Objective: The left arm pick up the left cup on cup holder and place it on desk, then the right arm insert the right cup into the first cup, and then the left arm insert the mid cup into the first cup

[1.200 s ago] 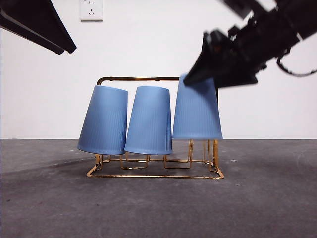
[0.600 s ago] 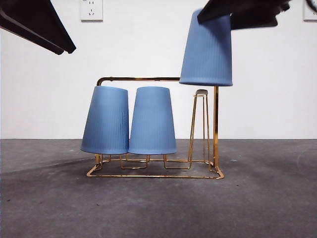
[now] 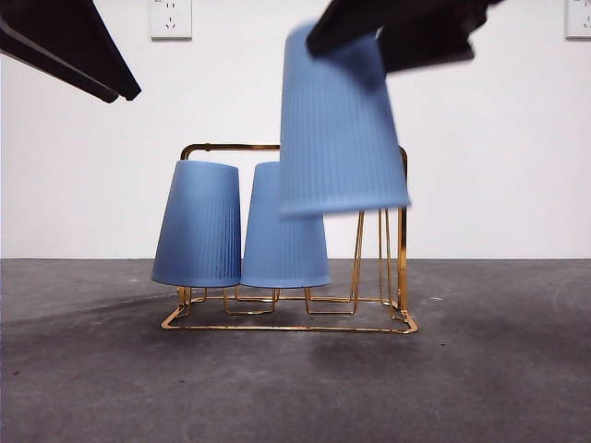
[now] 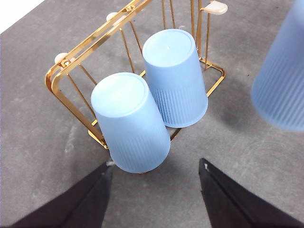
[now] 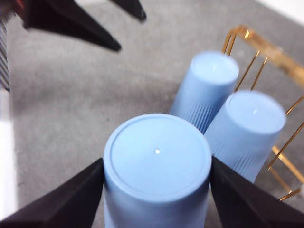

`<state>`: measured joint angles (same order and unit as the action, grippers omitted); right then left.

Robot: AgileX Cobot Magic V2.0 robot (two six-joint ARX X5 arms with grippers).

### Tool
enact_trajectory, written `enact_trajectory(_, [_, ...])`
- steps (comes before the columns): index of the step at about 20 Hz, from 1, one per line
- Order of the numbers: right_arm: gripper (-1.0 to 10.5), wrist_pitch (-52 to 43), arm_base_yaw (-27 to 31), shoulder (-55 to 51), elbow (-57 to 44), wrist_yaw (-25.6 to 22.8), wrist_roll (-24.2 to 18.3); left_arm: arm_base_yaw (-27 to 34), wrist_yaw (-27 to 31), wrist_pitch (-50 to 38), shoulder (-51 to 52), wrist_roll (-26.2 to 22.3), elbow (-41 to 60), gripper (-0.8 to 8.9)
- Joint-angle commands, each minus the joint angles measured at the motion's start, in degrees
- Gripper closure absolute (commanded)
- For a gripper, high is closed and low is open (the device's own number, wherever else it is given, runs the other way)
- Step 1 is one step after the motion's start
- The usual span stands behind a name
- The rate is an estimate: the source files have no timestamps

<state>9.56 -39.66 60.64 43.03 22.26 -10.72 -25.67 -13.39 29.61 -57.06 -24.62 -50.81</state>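
Right claw (image 5: 156, 178) clenched on one blue ribbed plastic cup (image 3: 340, 125), upside down, slightly tilted, held in the air above the dark grey matte desk (image 3: 295, 388), in front of the gold wire cup holder (image 3: 402, 240). Two more blue cups, left (image 3: 199, 224) and middle (image 3: 277, 245), upside down on the holder's pegs. Left claw (image 4: 154, 178) released, hanging above the left cup, not touching.

The front camera sits low, level with the surface (image 3: 295, 388), facing the white wall, close to the cup holder (image 3: 403, 240) at frame centre. Each wrist camera looks steeply down from above. All three views share the cup holder (image 4: 61, 83) and its two racked cups (image 5: 209, 88).
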Motion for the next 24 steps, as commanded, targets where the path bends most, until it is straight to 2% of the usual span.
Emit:
enact_trajectory(1, [6.7, -3.4, -1.2, 3.8, 0.4, 0.0, -0.7, -0.2, 0.1, -0.4, -0.7, 0.3, -0.5, 5.31])
enact_trajectory(6, [6.7, -13.6, -1.9, 9.3, -4.0, 0.0, -0.1, -0.2, 0.1, -0.2, -0.7, 0.5, -0.5, 5.31])
enact_trajectory(13, [6.7, -29.5, -3.9, 9.8, -13.0, -1.0, 0.2, -0.2, 0.1, 0.9, -0.7, 0.7, -0.5, 5.31])
enact_trajectory(17, [6.7, -29.7, -5.2, 10.8, -13.8, -4.6, -0.3, -0.2, 0.1, 0.9, -0.7, 0.7, -0.5, 5.31])
enact_trajectory(24, [6.8, -31.6, -5.2, 16.7, -13.9, -4.7, -0.2, -0.2, 0.1, 0.9, -0.7, 0.7, -0.5, 5.31])
